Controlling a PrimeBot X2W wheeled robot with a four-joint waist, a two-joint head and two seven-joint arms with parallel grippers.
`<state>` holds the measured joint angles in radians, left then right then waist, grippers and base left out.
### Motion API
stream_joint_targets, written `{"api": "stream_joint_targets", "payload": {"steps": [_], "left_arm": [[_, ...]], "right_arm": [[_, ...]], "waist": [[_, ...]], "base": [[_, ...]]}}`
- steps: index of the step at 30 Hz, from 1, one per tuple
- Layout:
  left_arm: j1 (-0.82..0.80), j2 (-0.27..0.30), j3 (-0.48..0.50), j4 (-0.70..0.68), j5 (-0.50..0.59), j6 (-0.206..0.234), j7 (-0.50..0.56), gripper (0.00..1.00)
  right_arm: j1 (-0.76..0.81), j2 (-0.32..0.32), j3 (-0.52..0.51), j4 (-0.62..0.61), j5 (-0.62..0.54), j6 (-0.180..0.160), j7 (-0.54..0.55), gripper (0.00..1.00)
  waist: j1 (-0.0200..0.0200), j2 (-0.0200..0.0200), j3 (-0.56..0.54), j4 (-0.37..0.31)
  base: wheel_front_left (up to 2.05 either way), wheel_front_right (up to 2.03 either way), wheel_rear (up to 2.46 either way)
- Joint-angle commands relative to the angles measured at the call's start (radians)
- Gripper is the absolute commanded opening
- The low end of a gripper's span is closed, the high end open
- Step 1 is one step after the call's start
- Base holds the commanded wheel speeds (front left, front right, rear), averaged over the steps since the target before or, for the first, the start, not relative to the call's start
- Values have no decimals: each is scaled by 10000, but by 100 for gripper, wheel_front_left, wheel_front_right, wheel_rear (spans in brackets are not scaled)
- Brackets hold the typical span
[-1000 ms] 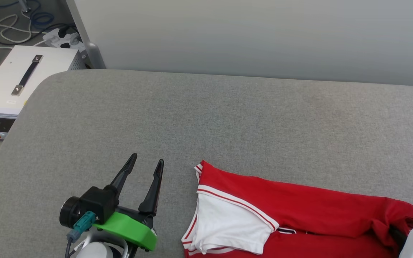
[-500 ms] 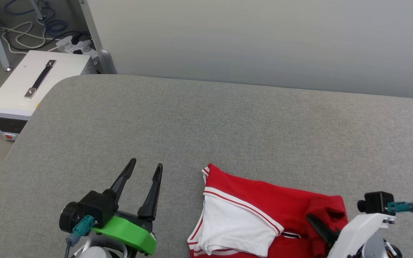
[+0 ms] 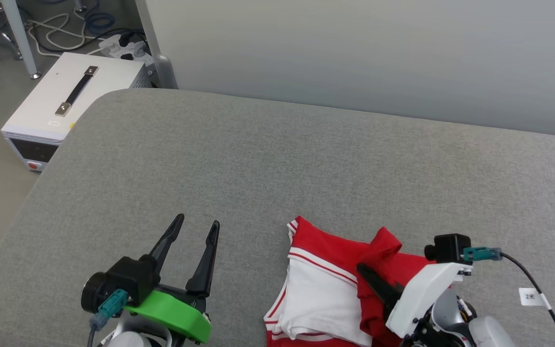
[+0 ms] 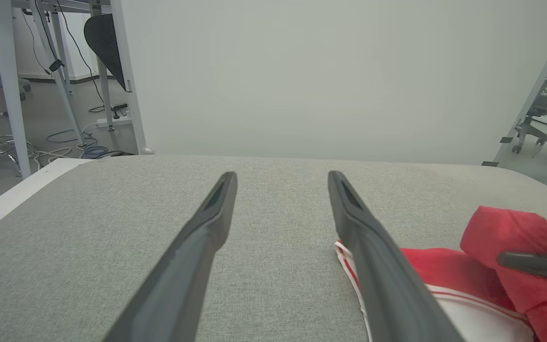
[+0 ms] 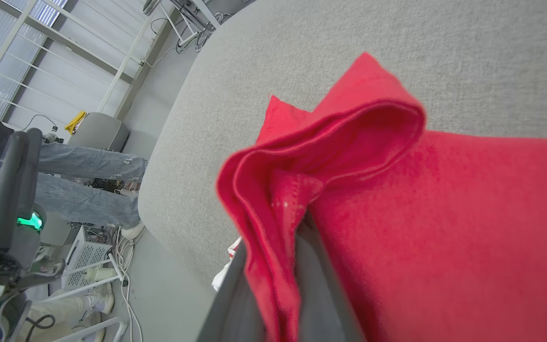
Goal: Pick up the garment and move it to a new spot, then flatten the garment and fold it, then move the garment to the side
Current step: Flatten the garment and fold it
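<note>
The garment lies bunched on the grey padded table, on the part nearest the robot and well away from the far edge and the rounded far left corner. Its lower part runs out of the head view at the bottom. A white sleeve with red-striped trim lies on top at its left side, and the red body spreads behind and to the right of it.

The right gripper reaches in from the lower right with its dark fingers pressed together on a fold of the red cloth. The fold stands up above the rest of the garment in a small peak. In the right wrist view the red cloth wraps over the grey fingers and hides their tips, with a hem curling open above them. A cable with a small white tag trails from the right wrist.

The left gripper is over bare table to the left of the garment, apart from it, with its two fingers spread wide and nothing between them. In the left wrist view the gripper points toward the far edge and the pale wall, and the garment shows just past its right finger.

Off the far left corner a white box with a black handle stands on the floor beside cables and a power strip.
</note>
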<state>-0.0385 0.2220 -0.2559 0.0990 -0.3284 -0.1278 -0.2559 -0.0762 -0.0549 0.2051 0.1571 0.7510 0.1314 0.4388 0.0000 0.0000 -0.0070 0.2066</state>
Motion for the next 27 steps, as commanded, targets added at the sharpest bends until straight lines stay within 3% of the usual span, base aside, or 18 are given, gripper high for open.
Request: {"api": "stream_joint_targets", "payload": {"steps": [1,13,14,15,20,27], "left_arm": [[-77,-7,-21,30,-70,-29,-59,100],[-95,-112,-109,230,-151,-29,-59,100],[-109,-120,-125,243,-154,-29,-59,100],[-126,-128,-142,259,-158,-29,-59,100],[-113,-153,-93,298,-182,-29,-59,100],[32,-149,-71,335,-180,-29,-59,100]], "right_arm": [[-265,43,213,296,210,-7,-196,0],[-1514,46,1763,2652,1635,-7,-1632,0],[-1625,46,1813,2874,1579,-7,-1756,39],[-1742,46,1882,3123,1528,-7,-1877,100],[-2064,46,2688,3430,2003,-7,-1950,100],[-2246,46,3802,2612,3007,-7,-2025,100]], "waist": [[0,0,56,133],[0,0,169,540],[0,0,171,569],[0,0,171,600],[0,0,87,653],[0,0,-172,569]], "base": [[0,0,0],[0,0,0],[0,0,0],[0,0,0],[0,0,0],[0,0,0]]}}
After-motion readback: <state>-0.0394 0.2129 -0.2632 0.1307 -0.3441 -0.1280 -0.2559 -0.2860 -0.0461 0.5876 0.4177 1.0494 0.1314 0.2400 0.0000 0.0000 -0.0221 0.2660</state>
